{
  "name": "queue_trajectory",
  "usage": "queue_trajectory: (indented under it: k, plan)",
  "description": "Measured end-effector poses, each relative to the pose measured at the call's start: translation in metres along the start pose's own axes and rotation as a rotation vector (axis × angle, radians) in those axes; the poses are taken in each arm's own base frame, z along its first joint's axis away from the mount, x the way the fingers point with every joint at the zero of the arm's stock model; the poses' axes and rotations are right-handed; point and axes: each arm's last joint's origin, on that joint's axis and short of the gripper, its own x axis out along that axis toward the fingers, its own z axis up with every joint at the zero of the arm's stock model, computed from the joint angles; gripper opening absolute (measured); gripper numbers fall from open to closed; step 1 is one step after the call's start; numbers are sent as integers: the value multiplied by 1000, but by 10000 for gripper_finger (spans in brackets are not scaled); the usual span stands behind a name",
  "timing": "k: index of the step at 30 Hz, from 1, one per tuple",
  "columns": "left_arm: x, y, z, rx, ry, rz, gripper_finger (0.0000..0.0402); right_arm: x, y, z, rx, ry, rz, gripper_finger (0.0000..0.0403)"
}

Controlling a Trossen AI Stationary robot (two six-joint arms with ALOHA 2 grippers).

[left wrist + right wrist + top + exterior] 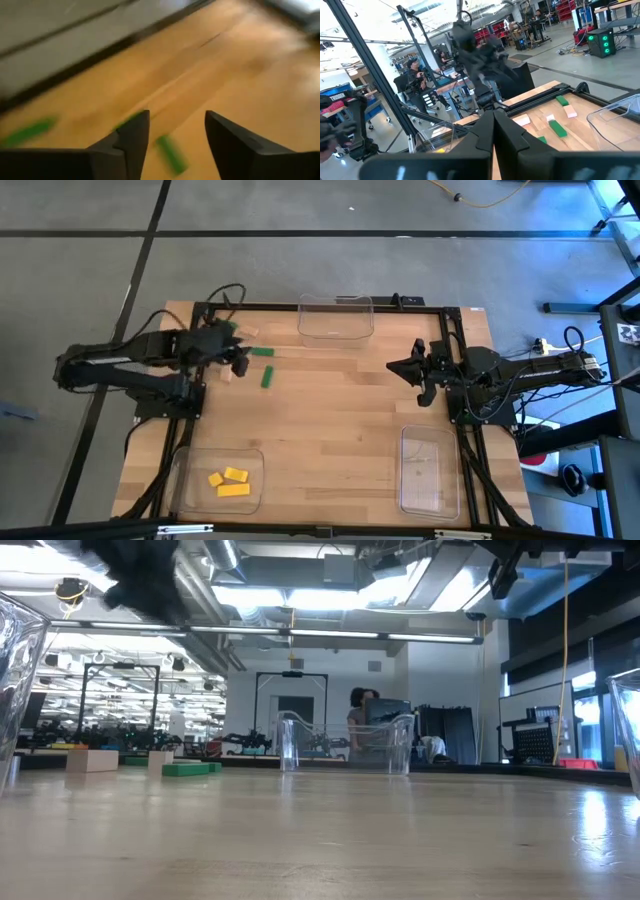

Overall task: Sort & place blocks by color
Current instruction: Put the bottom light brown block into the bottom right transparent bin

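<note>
Three green blocks (262,352) (267,377) lie flat on the table's far left part, with tan blocks (230,375) (248,332) beside them. Three yellow blocks (230,480) lie in the near-left tray (185,485). My left gripper (240,362) hovers open just left of the green blocks. Its wrist view is blurred and shows a green block (172,152) below the open fingers (177,117). My right gripper (392,367) waits shut over the table's right side (493,116). In the low view a green block (190,768) and tan blocks (92,760) rest on the table.
A clear tray (335,318) stands at the far edge's middle and another (425,470) at the near right. A black frame (455,340) borders the table. Bare wood spreads across the middle. A person (360,715) shows in the room behind.
</note>
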Motion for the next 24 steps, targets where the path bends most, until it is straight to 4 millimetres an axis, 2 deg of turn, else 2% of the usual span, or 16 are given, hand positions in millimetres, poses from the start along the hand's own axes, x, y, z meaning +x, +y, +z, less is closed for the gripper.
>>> queue_trajectory:
  k: [5,9,15,19,24]
  plan:
    - [23,29,-29,-185,294,270,224,0,0,0,-1,0,-2,10]
    - [43,44,-54,-339,406,438,235,0,0,0,-4,0,-3,10]
    - [68,55,-88,-534,440,509,233,0,0,0,-2,0,-3,10]
    - [82,56,-103,-593,413,447,235,0,0,0,-2,0,-2,10]
    - [85,60,-113,-616,396,471,233,0,0,0,3,0,-2,10]
